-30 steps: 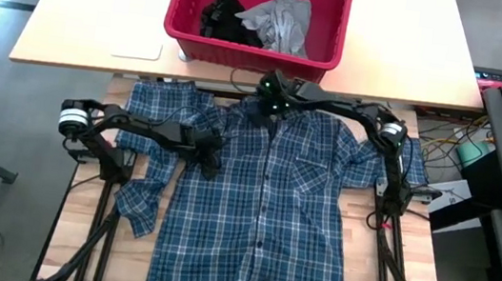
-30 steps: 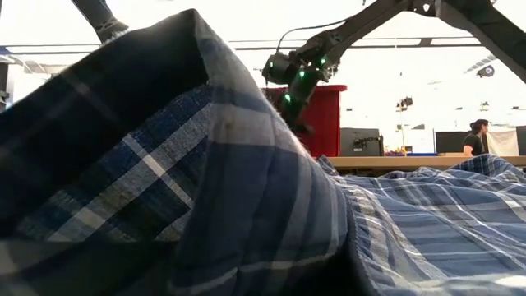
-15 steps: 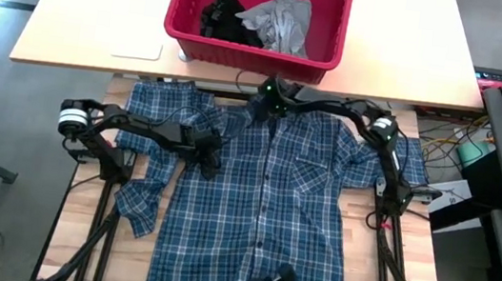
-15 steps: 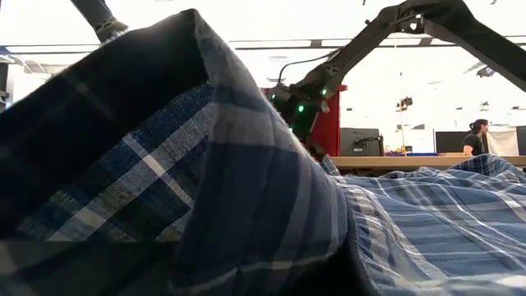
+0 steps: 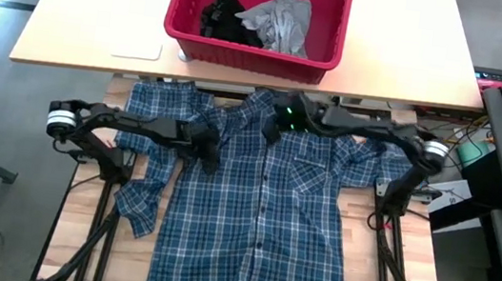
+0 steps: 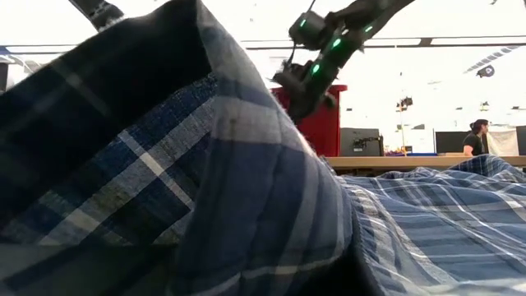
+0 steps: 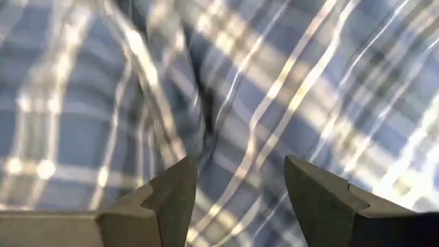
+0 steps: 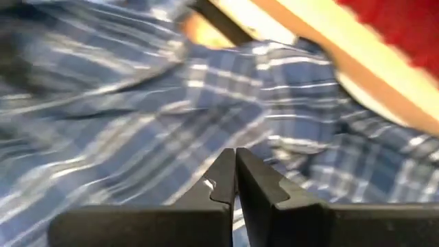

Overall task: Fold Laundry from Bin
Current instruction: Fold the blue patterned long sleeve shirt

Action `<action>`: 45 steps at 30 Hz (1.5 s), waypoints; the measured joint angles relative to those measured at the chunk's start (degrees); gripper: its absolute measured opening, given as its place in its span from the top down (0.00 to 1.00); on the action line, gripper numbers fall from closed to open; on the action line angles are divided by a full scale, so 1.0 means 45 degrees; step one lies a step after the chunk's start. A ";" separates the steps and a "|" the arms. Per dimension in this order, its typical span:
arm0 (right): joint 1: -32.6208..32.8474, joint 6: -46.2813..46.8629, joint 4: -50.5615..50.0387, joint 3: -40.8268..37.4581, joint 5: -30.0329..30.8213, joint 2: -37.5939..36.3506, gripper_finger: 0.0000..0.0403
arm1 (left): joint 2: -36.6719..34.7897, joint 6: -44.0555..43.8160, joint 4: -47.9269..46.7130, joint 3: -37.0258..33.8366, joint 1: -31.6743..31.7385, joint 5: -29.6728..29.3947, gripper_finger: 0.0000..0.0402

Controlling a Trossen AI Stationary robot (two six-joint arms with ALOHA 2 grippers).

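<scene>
A blue-and-white plaid shirt [image 5: 261,218] lies spread, front up and buttoned, on the wooden table; its hem fills the low view [image 6: 205,205]. My left gripper [image 5: 211,162] hovers open over the shirt's right shoulder, and in the wrist view its fingers [image 7: 240,189] straddle a crease with nothing between them. My right gripper [image 5: 269,133] is shut and empty, raised over the collar area [image 6: 297,94] [image 8: 235,171]. The red bin [image 5: 242,55] stands on the far table and holds a black garment [image 5: 220,14] and a grey T-shirt [image 5: 280,19].
The shirt's right sleeve [image 5: 144,195] lies bent back toward the near edge. A white pad [image 5: 136,48] lies left of the bin on the light far table. A person [image 6: 477,136] stands far back in the room.
My right gripper, still shut, has pulled back from the collar toward the table's right and near side and has risen. My left gripper has lifted slightly off the shirt's shoulder, still open. The shirt lies as before.
</scene>
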 joint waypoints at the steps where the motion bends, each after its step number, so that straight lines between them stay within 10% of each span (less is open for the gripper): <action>1: 0.0275 0.0197 0.0336 -0.0502 -0.0023 -0.0438 0.98 | -0.0176 0.0000 0.0005 0.0162 0.0000 -0.0005 0.49; 18: 0.2253 0.1603 0.1391 -0.3968 -0.1010 -0.2299 0.98 | -0.1941 0.0690 -0.0115 0.1741 0.0201 -0.0047 0.22; 45: 0.2276 0.5446 -0.3009 -0.6283 -0.1937 -0.2537 0.98 | 0.1597 0.0476 0.0912 0.0788 -0.0510 0.0219 0.27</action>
